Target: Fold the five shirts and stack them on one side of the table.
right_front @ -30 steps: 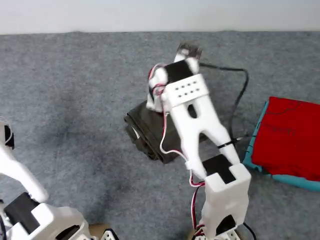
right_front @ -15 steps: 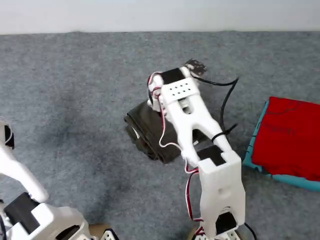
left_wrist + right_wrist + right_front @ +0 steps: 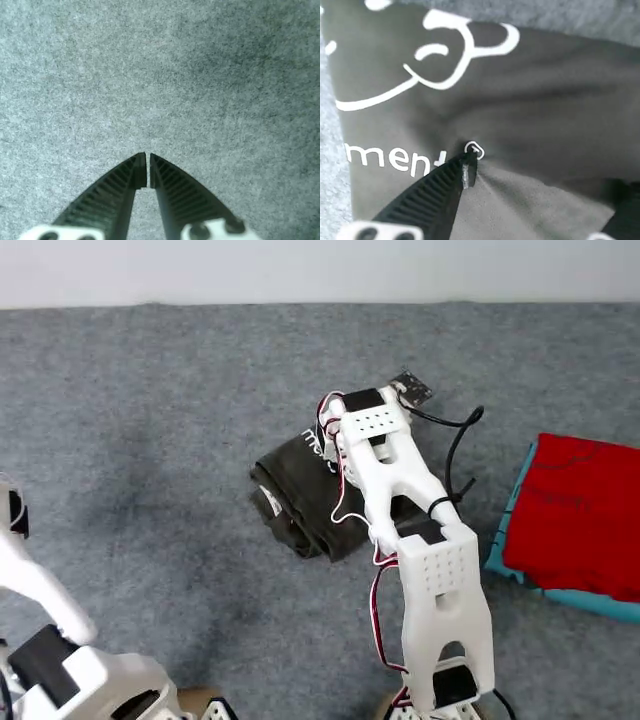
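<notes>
Where it lies near the middle of the surface (image 3: pixel 150 420), the dark shirt (image 3: pixel 295 505) is folded into a thick bundle with a white label on its near-left edge.
- White print (image 3: pixel 440 55): on the shirt's upper face, seen close in the right wrist view and partly in the high view beside the wrist.
- Right arm (image 3: pixel 400 490): stretched from the near edge over the right part of the dark shirt, wrist above the bundle's far end.
- Right jaws: spread. One ribbed fingertip (image 3: pixel 468 167) presses into the cloth, which creases around it. The other sits well apart at the edge of the right wrist view.
- Cable (image 3: pixel 465 440): black, looping just right of the right arm.
- Red shirt (image 3: pixel 575 515): folded, at the right edge of the surface, well apart from the dark one.
- Teal shirt (image 3: pixel 505 555): folded, under the red shirt, its edge showing on the left and near sides.
- Left arm (image 3: pixel 40 610): at the near left corner, away from all shirts.
- Left jaws: pressed together, holding nothing, above bare grey surface.
</notes>
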Action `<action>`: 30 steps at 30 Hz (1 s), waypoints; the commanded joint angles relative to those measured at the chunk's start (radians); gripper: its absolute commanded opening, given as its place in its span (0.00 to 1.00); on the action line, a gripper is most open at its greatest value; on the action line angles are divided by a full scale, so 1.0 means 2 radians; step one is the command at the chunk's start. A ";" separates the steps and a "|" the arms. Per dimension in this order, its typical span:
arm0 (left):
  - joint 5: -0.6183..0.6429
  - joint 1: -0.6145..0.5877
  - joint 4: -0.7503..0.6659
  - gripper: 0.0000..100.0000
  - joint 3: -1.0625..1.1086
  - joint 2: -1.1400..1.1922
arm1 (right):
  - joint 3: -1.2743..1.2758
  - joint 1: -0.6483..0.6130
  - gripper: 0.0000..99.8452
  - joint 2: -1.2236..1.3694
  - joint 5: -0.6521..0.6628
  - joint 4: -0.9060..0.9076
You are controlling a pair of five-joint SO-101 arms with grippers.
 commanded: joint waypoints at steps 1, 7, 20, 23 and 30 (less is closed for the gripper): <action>-0.002 0.002 -0.002 0.02 -0.003 -0.021 | 0.007 0.007 0.41 0.017 -0.011 -0.008; -0.002 0.001 -0.002 0.02 -0.006 -0.023 | 0.008 0.020 0.07 0.017 -0.007 0.005; -0.002 0.003 -0.006 0.02 -0.007 -0.021 | 0.008 0.072 0.01 -0.030 0.128 0.099; -0.002 0.003 -0.015 0.02 -0.007 -0.021 | 0.008 0.074 0.01 -0.068 0.180 0.140; -0.002 0.003 -0.017 0.02 -0.007 -0.024 | 0.008 0.105 0.01 -0.177 0.319 0.217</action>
